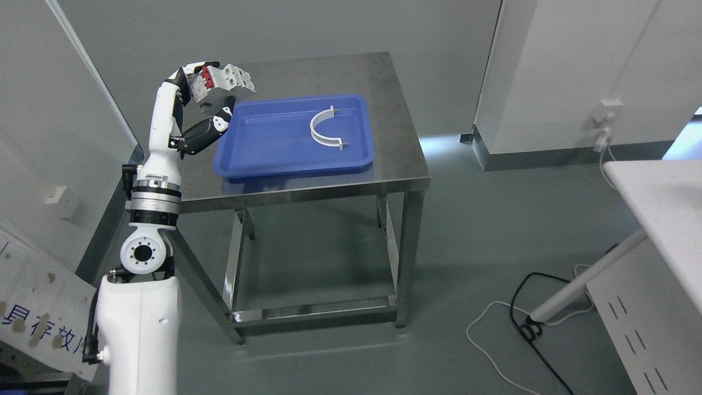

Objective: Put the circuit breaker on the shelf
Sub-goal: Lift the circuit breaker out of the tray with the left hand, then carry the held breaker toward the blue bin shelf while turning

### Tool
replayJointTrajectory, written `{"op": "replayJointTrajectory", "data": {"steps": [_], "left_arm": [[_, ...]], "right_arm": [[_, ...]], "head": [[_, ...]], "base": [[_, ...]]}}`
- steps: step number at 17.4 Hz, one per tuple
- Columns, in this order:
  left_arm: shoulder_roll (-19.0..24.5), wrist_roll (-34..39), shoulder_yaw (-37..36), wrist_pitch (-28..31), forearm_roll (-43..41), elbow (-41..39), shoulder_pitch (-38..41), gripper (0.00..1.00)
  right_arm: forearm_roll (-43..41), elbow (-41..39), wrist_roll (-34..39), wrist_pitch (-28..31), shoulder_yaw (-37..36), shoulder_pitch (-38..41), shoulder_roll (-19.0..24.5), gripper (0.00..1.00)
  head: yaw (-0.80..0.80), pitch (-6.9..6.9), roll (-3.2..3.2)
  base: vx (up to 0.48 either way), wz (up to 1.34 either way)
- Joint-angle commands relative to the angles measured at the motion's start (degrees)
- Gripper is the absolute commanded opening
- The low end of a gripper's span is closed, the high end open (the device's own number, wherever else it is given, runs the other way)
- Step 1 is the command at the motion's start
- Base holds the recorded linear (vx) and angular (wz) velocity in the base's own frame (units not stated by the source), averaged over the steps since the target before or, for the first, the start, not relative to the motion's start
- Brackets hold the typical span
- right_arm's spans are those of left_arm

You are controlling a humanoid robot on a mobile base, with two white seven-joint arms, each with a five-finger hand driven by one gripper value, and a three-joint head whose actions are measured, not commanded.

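Left hand (pixel 211 88) held the circuit breaker (pixel 211 81) clamped in its fingers (pixel 241 77), left of the blue tray (pixel 263 164); best kept level and tight en route to the shelf.

Counter (pixel 307 71): brushed stainless metal, dull sheen, faint smudges on top; its legs (pixel 408 258) and lower rails brighter, more reflective. Tray (pixel 241 159): blue plastic, smooth, semi-gloss, mirrored faintly in the metal below its front edge. Curved bracket (pixel 323 130): white plastic by the look, smooth. Left hand (pixel 211 101): glossy white shell with black matt joints on the fingers (pixel 225 112). Circuit breaker (pixel 216 81): pale grey moulded plastic with red plastic parts. Forearm (pixel 162 118): white gloss casing, metal rings at the wrist. Floor (pixel 482 230): grey, smooth, low sheen. Cables (pixel 513 307): black and white, matt.
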Motion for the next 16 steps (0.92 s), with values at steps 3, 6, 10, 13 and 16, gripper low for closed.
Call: {"op": "replayJointTrajectory", "data": {"steps": [3,6,10,13,16], "left_arm": [[0.51,-5.41,2.91,-4.04,4.69,-18.85,10.28,0.13],[0.51,-5.95,3.7,-4.41,4.69,-20.43,10.46,0.13],[0.51,-6.04,4.76,-3.35,4.69,-22.37,10.02,0.13],[0.51,-6.04,4.76,-1.6,4.69,-24.13,8.53,0.13],[0.51,-6.04,4.76,-0.46,4.69,-24.92,6.6,0.13]], "right_arm": [[0.0,0.0,-0.01,3.34,1.14,0.0,-1.0,1.0],[0.0,0.0,-0.01,3.34,1.14,0.0,-1.0,1.0],[0.0,0.0,-0.01,3.34,1.14,0.0,-1.0,1.0],[0.0,0.0,-0.01,3.34,1.14,0.0,-1.0,1.0],[0.0,0.0,-0.01,3.34,1.14,0.0,-1.0,1.0]], "head": [[0.0,0.0,0.0],[0.0,0.0,0.0],[0.0,0.0,0.0],[0.0,0.0,0.0],[0.0,0.0,0.0]], "base": [[-0.51,-0.1],[-0.56,0.07],[-0.533,0.17],[-0.496,0.06],[-0.51,-0.03]]}}
